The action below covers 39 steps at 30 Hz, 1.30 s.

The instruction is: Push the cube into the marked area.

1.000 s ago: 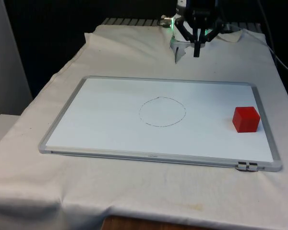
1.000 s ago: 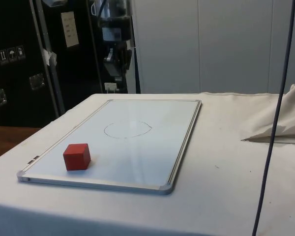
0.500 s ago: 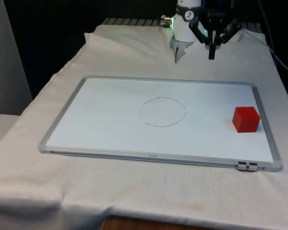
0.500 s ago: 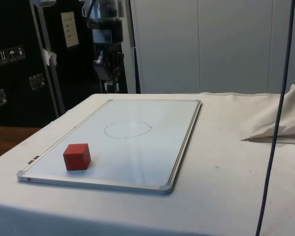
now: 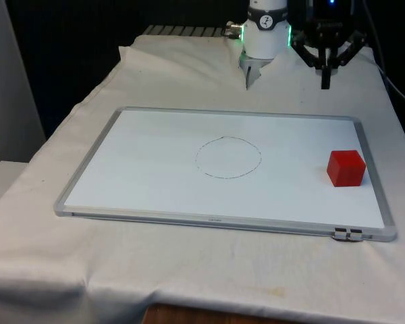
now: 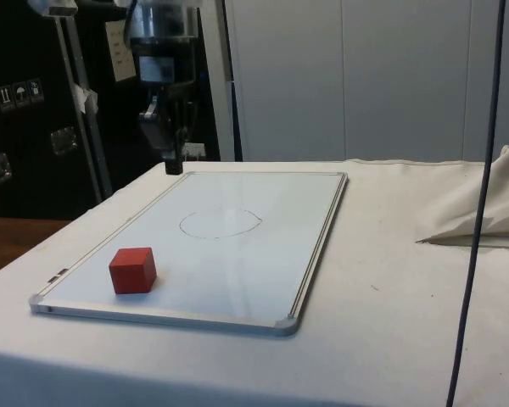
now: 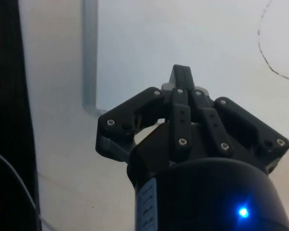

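Whiteboard (image 5: pixel 155 169) – grey-framed, lying flat on the white tablecloth (image 5: pixel 189 270), long side towards the front view.

Marked area (image 5: pixel 228 157) – a thin pencilled circle near the middle of the board, nothing inside it.

Red cube (image 5: pixel 345 167) – sitting on the board near its edge at the front view's right, well apart from the circle. In the side view the cube (image 6: pixel 133 270) is at the board's near corner.

Gripper (image 5: pixel 325 82) – black, pointing down, in the air above the board, towards its far corner at the front view's right, well apart from the cube. In the wrist view the gripper (image 7: pixel 181 77) has its two fingers drawn together into a single narrow tip, holding nothing; the board's frame corner and an arc of the circle lie beneath.

Crumpled fold of cloth (image 6: pixel 479 208) – off to one side of the table, away from the board.
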### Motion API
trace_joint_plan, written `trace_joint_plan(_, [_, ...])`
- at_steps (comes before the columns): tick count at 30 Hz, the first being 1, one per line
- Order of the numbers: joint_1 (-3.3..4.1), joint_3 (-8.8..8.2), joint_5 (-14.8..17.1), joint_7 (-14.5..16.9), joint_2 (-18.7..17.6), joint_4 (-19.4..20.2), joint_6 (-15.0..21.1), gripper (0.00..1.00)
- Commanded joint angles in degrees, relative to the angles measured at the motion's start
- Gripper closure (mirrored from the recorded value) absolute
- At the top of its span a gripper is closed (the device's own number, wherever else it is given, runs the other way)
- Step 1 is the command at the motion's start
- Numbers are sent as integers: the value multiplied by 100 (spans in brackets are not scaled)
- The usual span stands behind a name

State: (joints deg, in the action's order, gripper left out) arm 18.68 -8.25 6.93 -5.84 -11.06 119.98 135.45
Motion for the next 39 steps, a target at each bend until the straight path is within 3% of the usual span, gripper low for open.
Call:
trace_joint_plan(1, [6,57,126,17,-92,-74,29,100])
trace_joint_plan(17, [29,413,487,-52,-705,-607,143,100])
trace_joint_plan(31, [23,710,464,-252,-1369,-1209,195,100])
trace_joint_plan(39, [80,848,458,-430,-1948,-1765,246,100])
